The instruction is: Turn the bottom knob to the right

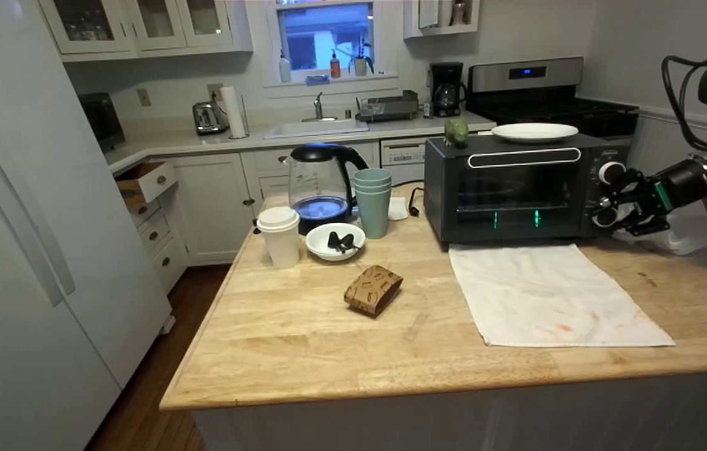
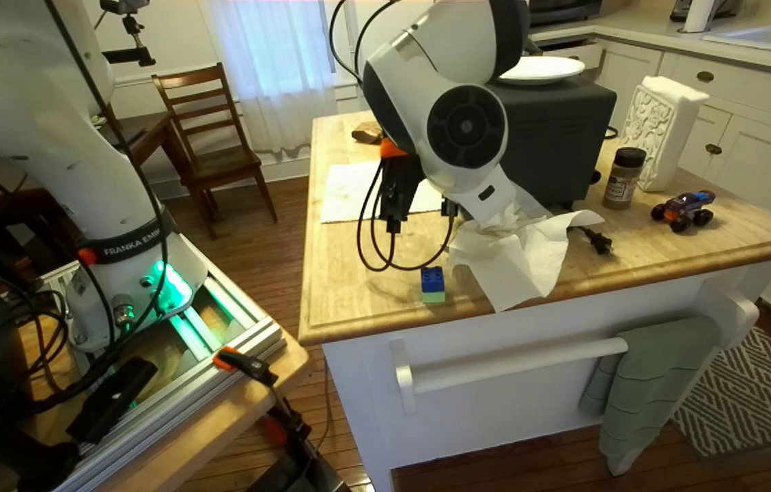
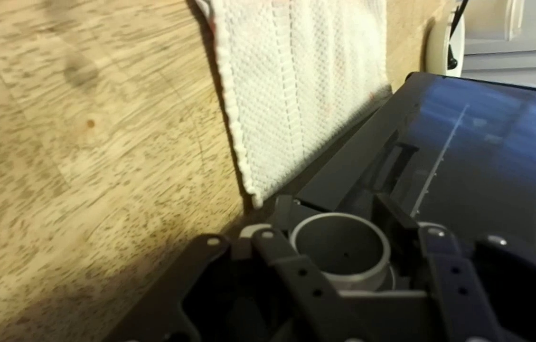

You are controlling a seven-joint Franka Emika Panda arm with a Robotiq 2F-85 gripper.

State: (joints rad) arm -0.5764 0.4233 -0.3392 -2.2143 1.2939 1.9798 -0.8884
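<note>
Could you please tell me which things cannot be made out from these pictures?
Contact: how hard the gripper presses on the bottom knob; force can't be seen in the wrist view.
Knob setting: no scale legible; the gripper partly covers the bottom knob in an exterior view.
Spice jar: label text too small in an exterior view.
Stove display: reading too small in an exterior view.
Arm: upper part cut off by the top edge in an exterior view.
</note>
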